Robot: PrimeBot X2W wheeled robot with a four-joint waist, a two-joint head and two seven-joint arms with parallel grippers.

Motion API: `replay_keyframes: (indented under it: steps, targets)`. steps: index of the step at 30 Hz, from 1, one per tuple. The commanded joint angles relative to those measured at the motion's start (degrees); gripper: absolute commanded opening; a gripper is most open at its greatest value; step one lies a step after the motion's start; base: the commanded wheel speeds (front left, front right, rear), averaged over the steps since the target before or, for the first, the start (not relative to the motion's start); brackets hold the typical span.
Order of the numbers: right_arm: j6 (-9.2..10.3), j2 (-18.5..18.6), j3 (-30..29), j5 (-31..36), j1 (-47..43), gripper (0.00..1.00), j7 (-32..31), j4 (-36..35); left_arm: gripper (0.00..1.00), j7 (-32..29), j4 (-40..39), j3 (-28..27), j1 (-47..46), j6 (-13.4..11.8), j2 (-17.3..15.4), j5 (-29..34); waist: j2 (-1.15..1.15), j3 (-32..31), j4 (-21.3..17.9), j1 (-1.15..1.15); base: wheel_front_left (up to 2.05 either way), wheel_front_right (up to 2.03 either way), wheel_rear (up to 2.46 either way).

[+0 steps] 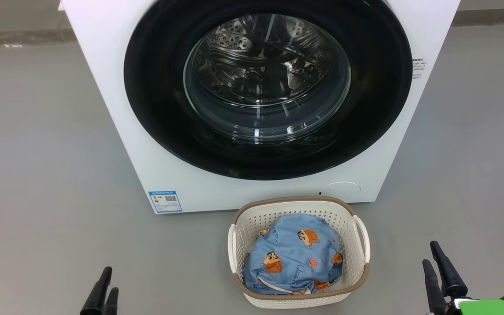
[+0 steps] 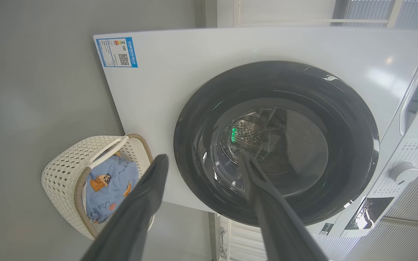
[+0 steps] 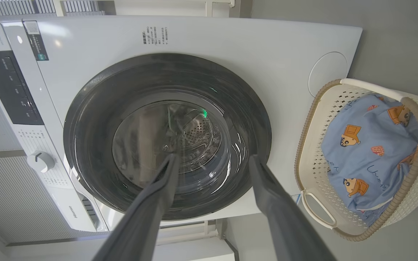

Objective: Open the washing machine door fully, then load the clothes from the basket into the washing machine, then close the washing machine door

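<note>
Facing the shut washing machine door [image 1: 267, 89], your left claw [image 2: 201, 163] and right claw [image 3: 213, 159] stand spread wide, holding nothing; the clothes [image 1: 293, 256] lie in the basket [image 1: 252, 218] on the floor [image 1: 37, 175], just in front of the washing machine [image 1: 217, 194].

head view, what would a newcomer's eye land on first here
First the big round black door of the white washing machine, shut, at the top centre, with the steel drum visible through it. Next the small cream basket on the grey floor just in front of the machine, holding blue cartoon-print clothes.
</note>
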State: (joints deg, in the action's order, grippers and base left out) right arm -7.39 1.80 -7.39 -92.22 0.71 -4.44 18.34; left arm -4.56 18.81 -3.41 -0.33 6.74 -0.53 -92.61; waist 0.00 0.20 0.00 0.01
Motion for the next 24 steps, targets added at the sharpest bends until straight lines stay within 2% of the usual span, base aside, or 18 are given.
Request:
replay_keyframes:
  steps: [1,15,24]
  targets:
    - [-0.01,0.38,0.47,0.94,0.96,1.0,0.52,-1.89,1.0,0.51,-1.75,-0.12,-1.31,0.13,-0.83,1.19,0.0,0.04,0.01,0.0,0.0,0.0,0.0]
    - [-0.02,0.46,1.18,7.34,0.7,1.0,2.7,-3.68,1.0,2.71,-2.46,-0.38,-0.87,0.2,-1.01,4.64,0.0,0.02,0.02,-0.01,0.0,0.0,0.0]
    - [-0.03,0.52,2.03,15.19,0.73,1.0,4.21,-5.19,1.0,4.23,-3.35,-1.16,-0.76,0.25,-1.13,11.74,0.0,0.09,0.09,-0.01,0.0,0.0,0.0]
